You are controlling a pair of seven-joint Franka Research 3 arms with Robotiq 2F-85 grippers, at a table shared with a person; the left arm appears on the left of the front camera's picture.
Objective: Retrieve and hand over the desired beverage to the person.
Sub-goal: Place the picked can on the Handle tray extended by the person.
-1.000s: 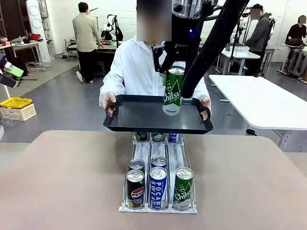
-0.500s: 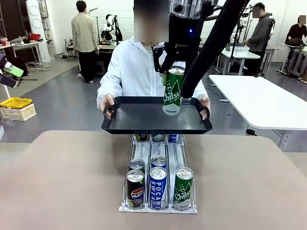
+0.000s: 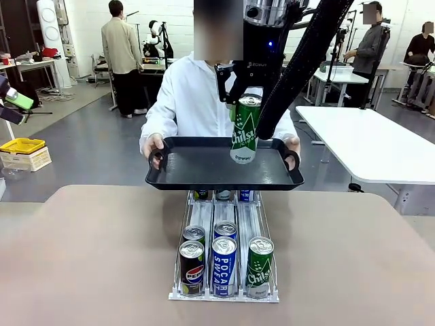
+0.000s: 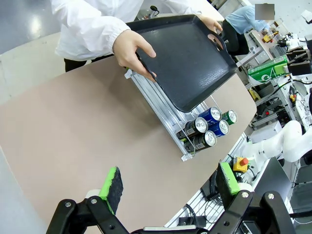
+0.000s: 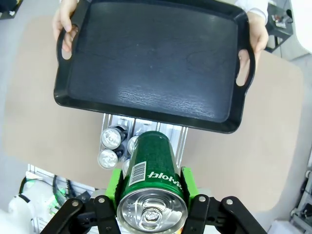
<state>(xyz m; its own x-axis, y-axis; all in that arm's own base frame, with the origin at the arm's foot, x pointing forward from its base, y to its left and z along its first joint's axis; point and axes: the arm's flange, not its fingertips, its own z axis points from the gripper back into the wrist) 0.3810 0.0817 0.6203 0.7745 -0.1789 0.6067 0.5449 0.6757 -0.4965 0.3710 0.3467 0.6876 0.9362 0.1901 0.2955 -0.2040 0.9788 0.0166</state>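
1. Slightly shifted since the earlier frames is the tray [image 3: 204, 182], which the person [image 3: 197, 95] has nudged sideways and back. The can [image 3: 245, 132] hangs where it did.
2. The can is green and upright, clamped near its top between the pads of the right gripper [image 5: 152, 185]. Its long axis runs straight down out of the jaws.
3. The tray lies lower than those jaws and beyond them, level, with one hand [image 3: 155, 146] at each handle. The can's base sits just short of the tray's near rim, toward the handle on the right arm's side.
4. My judgement is that the coming move is a short reach out over the tray and down, then a release. A tilt would risk tipping it.
5. Below and nearer than the jaws, the rack [image 3: 201, 216] of other cans stands on the table [image 3: 88, 258].
6. The left gripper [image 4: 169, 181] hovers well apart, its jaws wide and empty, so the right arm is nearer.
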